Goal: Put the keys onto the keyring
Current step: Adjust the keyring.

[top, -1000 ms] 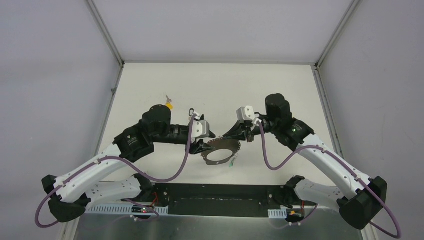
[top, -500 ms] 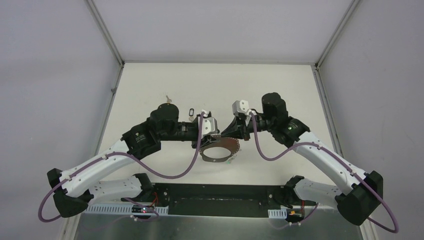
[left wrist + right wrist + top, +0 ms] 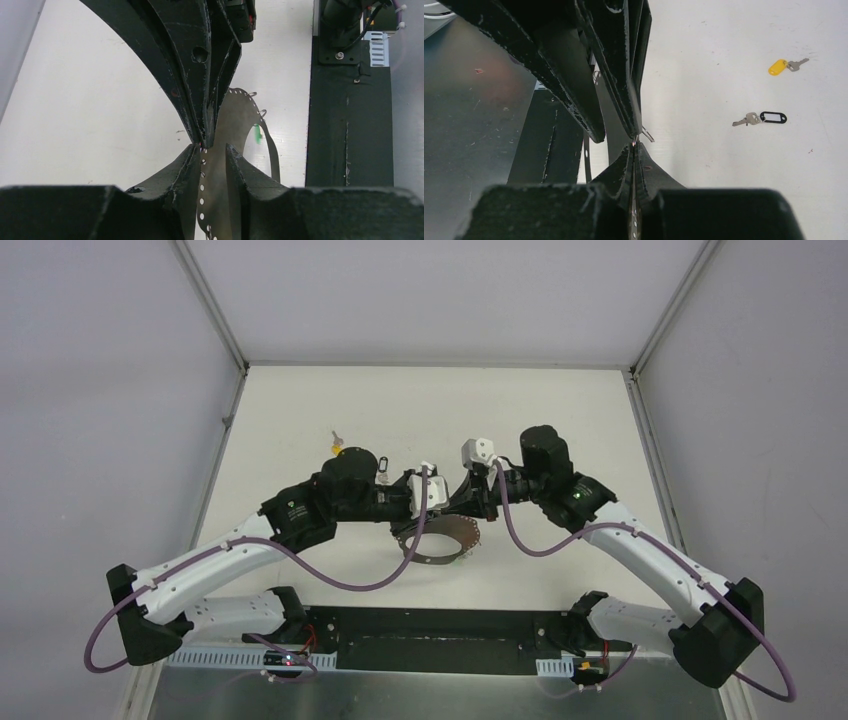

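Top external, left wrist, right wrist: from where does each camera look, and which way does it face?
Top external: above and behind the robot, facing down at the table; left arm and right arm show.
Left wrist: on the left arm, facing the right gripper past its own fingers.
Right wrist: on the right arm, facing the left gripper past its own fingers; yellow-tagged key and black-tagged key beyond.
Shared: both wrist views show the keyring between the grippers.

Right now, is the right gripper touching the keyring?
Touching. In the right wrist view the right gripper is shut on the keyring, its thin band pinched with no gap.
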{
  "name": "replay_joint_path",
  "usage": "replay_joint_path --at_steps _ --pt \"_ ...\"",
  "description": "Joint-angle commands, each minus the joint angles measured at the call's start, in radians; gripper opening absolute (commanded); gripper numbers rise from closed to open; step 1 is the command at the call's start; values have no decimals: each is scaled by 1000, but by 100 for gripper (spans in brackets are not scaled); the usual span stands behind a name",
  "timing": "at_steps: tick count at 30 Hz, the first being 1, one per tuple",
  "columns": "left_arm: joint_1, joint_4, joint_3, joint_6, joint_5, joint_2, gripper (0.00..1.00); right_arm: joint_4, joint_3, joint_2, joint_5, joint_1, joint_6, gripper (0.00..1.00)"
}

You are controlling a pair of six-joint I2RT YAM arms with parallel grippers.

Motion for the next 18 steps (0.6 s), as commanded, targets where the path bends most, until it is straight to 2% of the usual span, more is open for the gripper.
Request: replay_joint_path --at_steps 1,3,8,13,18 --pt "-18 -38 38 37 -49 12 23 69 24 -8 -19 5 19 0" --pt "-20 -52 44 46 -65 17 19 69 24 -8 -19 6 20 0" --pt "-31 -100 48 71 -107 29 29 70 29 -7 -28 6 24 0" --pt "-42 -112 46 86 -147 37 30 70 33 -4 -35 7 25 0" --pt "-52 -125 42 98 -203 39 27 70 34 -3 -37 8 27 0"
